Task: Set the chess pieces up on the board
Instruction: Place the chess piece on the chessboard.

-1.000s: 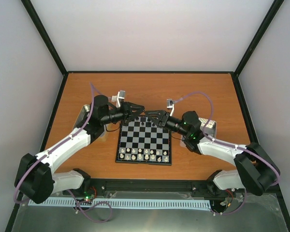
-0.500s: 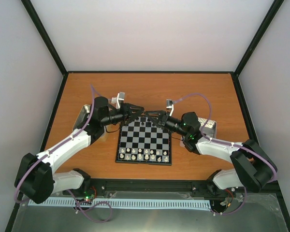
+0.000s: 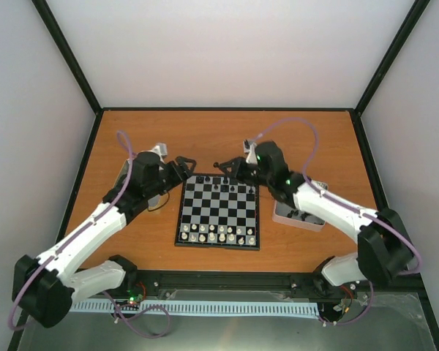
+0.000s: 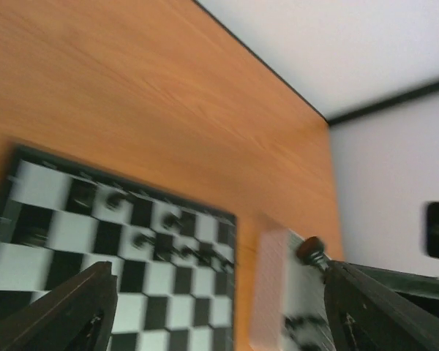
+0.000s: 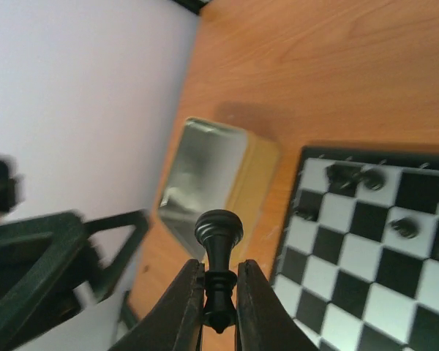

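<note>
At the middle of the orange table [image 3: 227,131] lies the board [image 3: 218,212], its two near rows filled with whitish pieces [image 3: 218,234] and only a few black pieces [image 3: 223,187] standing on the far rows. The right fingers [image 3: 227,167] hang over the board's far edge, and the left fingers [image 3: 183,164] sit just off its far-left corner, the two apart from each other. From above, whether anything is held is too small to tell; the right wrist view settles it: the right fingers [image 5: 186,307] are clenched on the stem of a black pawn [image 5: 219,238], held sideways with its wide round end out beyond the tips and clear of the squares. Behind the pawn that view shows a shallow tin tray [image 5: 205,183], silver inside and gold outside, just beside the board's [image 5: 366,248] edge; overhead this tray [image 3: 123,179] is mostly hidden by the left arm. The left wrist view shows the left fingers [image 4: 80,307] released, spread wide with nothing between them, above the board [image 4: 95,241] and its blurred black pieces [image 4: 168,234]. It also shows a second tray [image 4: 271,292] beside the board; overhead this tray [image 3: 300,216] lies at the board's right with dark pieces inside.
</note>
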### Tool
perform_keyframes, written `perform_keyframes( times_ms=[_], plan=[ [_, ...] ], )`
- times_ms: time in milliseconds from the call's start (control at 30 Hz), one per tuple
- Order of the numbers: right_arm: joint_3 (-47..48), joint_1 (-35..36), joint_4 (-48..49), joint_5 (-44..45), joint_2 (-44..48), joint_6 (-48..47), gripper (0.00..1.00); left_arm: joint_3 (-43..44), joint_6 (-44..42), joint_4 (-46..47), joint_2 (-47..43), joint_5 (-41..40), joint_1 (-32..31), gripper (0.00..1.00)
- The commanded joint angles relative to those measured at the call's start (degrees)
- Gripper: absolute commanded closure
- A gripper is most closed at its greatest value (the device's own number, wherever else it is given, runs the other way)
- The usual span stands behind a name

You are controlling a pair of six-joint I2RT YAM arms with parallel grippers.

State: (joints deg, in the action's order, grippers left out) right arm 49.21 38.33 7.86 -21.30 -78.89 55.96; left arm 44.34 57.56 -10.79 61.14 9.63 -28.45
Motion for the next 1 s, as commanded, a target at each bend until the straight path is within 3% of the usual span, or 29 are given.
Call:
perform_keyframes(
  times_ms=[0, 200, 333, 667, 967],
  plan=[
    [16.64, 0.34, -38.9, 10.76, -7.39, -18.95, 0.92, 4.08, -14.21, -11.78, -6.49, -22.03, 0.41, 0.19],
    [34.93, 0.5, -53.73, 14.78, -19.4, -27.45, 0.94, 7.55, -24.55, -15.88, -10.29, -30.3, 0.41, 0.16],
    [43.34, 0.96, -59.24, 16.73, -26.2, -29.81, 0.94, 8.94, -27.05, -17.41, -10.67, -33.19, 0.41, 0.16],
    [58.6, 3.86, -64.77, 18.06, -40.95, -31.07, 0.94, 6.91, -29.43, -15.53, -11.55, -33.93, 0.41, 0.13],
    [63.88, 5.83, -68.92, 21.24, -47.42, -30.03, 0.94, 6.13, -28.91, -15.33, -11.96, -34.94, 0.43, 0.13]
  ],
)
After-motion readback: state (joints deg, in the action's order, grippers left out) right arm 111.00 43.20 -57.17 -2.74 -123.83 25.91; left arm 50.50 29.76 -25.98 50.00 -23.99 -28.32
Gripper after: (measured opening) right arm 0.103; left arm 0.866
